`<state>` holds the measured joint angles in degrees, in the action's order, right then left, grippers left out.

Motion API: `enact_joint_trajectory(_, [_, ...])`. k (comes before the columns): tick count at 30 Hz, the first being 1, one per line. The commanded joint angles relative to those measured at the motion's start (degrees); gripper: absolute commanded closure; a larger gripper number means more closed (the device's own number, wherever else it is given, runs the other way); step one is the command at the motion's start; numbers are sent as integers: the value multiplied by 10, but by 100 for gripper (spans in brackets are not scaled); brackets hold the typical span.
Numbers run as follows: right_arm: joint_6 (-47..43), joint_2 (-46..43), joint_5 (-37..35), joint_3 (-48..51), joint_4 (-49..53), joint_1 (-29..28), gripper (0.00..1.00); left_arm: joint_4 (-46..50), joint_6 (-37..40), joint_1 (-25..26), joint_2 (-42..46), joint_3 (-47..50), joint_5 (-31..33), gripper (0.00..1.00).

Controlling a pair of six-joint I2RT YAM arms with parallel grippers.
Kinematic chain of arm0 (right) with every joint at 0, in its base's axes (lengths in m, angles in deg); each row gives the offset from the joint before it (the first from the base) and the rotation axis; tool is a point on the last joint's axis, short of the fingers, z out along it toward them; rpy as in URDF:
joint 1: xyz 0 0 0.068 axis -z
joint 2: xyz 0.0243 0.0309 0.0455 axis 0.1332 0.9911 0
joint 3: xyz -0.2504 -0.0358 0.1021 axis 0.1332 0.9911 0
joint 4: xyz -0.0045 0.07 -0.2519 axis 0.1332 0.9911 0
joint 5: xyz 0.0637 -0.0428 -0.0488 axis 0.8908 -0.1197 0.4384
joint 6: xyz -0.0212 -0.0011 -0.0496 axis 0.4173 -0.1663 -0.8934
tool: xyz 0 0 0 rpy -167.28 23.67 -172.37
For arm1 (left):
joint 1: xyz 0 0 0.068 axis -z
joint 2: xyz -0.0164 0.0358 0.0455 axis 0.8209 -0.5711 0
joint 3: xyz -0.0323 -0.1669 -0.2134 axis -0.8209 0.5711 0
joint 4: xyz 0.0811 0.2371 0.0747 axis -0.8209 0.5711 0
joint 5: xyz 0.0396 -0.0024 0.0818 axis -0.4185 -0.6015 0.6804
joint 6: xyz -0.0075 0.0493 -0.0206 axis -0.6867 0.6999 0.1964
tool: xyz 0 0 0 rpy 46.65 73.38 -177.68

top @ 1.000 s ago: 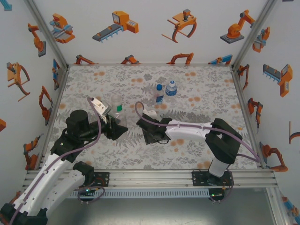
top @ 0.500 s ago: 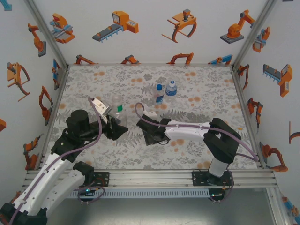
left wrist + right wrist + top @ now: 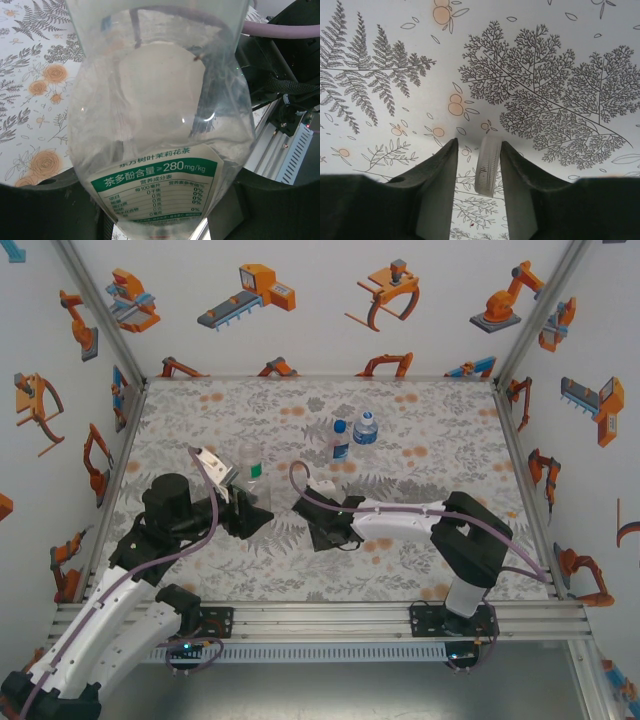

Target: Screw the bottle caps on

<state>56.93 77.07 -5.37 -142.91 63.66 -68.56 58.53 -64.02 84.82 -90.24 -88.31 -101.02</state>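
Slim bottle [image 3: 160, 125] gripped in the left pincer [image 3: 252, 502], white cap [image 3: 487, 165] in the right pincer [image 3: 480, 146].
The bottle's green label [image 3: 155, 186] read "茶多酚含量 ≥280mg/kg". The right pincer was narrow. The cap stood on edge at lower centre and touched the finger on the frame's right. I could not tell if it was clamped.

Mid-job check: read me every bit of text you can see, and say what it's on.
"茶多酚含量 ≥280mg/kg": green band of the label on the slim bottle, left wrist view.
"营养成分表": just below that band; the table under it is too small to read.
Faint line above the band: "东方树叶茉莉花茶", partly cut off.
Blue-label bottles, top view: too small to read.
White cap: no text.
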Motion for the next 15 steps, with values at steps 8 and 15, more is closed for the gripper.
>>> enact_joint_trajectory(8, [31, -41, 40, 78, -99, 20, 80, -17, -6, 4, -6, -4, 0, 84])
enact_joint_trajectory(15, [59, -96, 139, 179, -234, 102, 80, -16, -8, 4, -9, -7, 0, 85])
